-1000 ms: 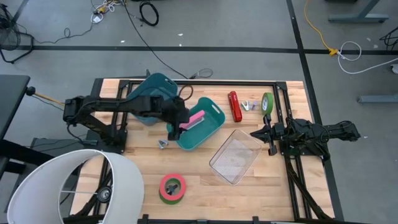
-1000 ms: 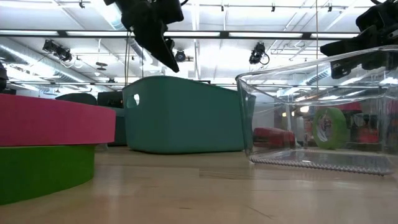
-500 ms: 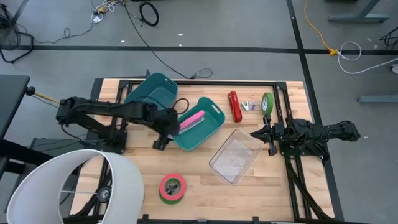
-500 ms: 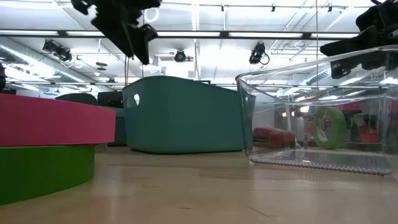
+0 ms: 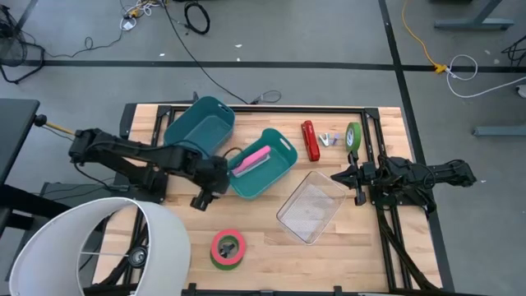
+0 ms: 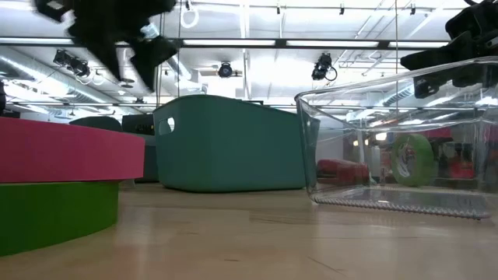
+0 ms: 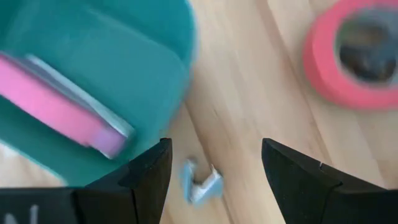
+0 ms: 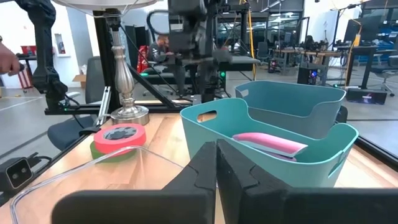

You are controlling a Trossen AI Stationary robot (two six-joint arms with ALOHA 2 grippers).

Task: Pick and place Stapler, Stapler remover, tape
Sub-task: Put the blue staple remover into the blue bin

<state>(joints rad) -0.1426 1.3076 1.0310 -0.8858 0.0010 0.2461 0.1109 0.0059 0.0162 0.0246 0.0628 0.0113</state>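
Note:
My left gripper (image 5: 200, 199) (image 7: 214, 171) hangs open above the table, just off the near left side of the teal bin (image 5: 265, 164). A small silver staple remover (image 7: 200, 184) lies on the wood below, between the fingers and untouched. A pink stapler (image 5: 251, 159) (image 7: 59, 109) lies in that bin. The red and green tape roll (image 5: 228, 248) (image 7: 354, 59) lies flat near the near edge. A red stapler (image 5: 310, 141), another small remover (image 5: 330, 139) and an upright green tape roll (image 5: 353, 136) sit at the far right. My right gripper (image 5: 348, 176) (image 8: 216, 167) waits shut at the right.
A second teal bin (image 5: 200, 123) stands at the far left. A clear plastic container (image 5: 311, 205) lies right of centre, close to my right gripper. A white lamp shade (image 5: 90, 247) overhangs the near left corner. Bare wood lies between the teal bin and the red tape roll.
My left gripper has drawn back from over the teal bin's near left rim, moving toward the table's left and near edges, and now hangs over the bare wood beside the bin. The pink stapler has stayed in the bin. My right arm has kept still.

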